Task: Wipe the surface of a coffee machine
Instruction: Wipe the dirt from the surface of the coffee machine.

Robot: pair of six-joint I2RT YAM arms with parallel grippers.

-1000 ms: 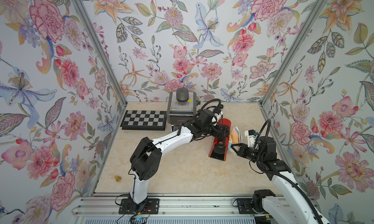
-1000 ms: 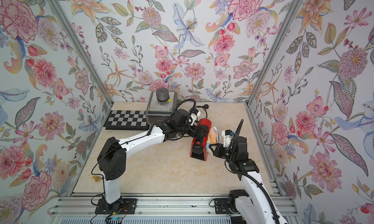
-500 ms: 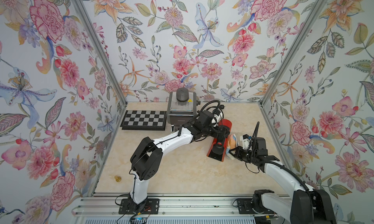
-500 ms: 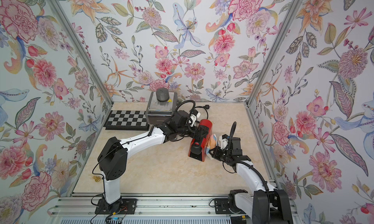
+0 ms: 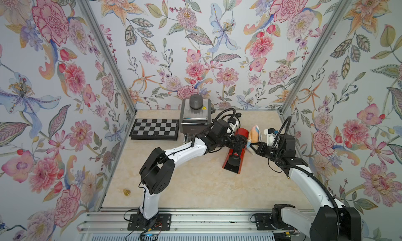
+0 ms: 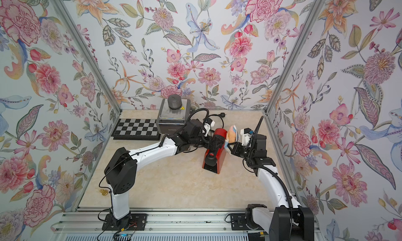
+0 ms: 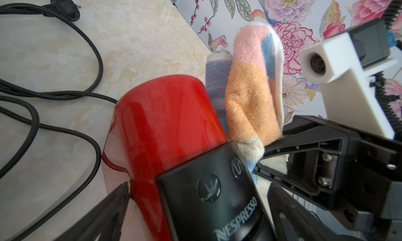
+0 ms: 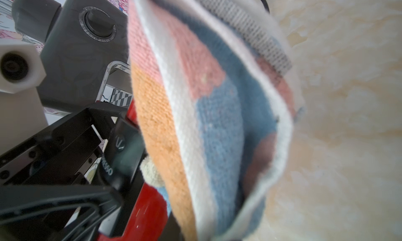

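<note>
Cloth [image 5: 254, 134] stands bunched in my right hand [image 5: 250, 145] — the fingers are closed tight on its lower end, and its orange, pink and blue folds lean against the coffee machine [image 5: 235, 159] on the machine's 2 o'clock side. In both top views the red machine sits on the table [image 5: 195, 185], toward 3 o'clock of the table's middle, its front turned to about 7 o'clock. My left hand [image 5: 239, 143] reaches in from 9 o'clock, spread wide, one finger on either side of the black head — whether it squeezes, I cannot tell. A chessboard [image 5: 154, 128] lies at 10 o'clock and a grey appliance [image 5: 195, 118] at 12, both apart from the machine. A black cord [image 7: 95, 54] lies on the table beside the red tank.
</note>
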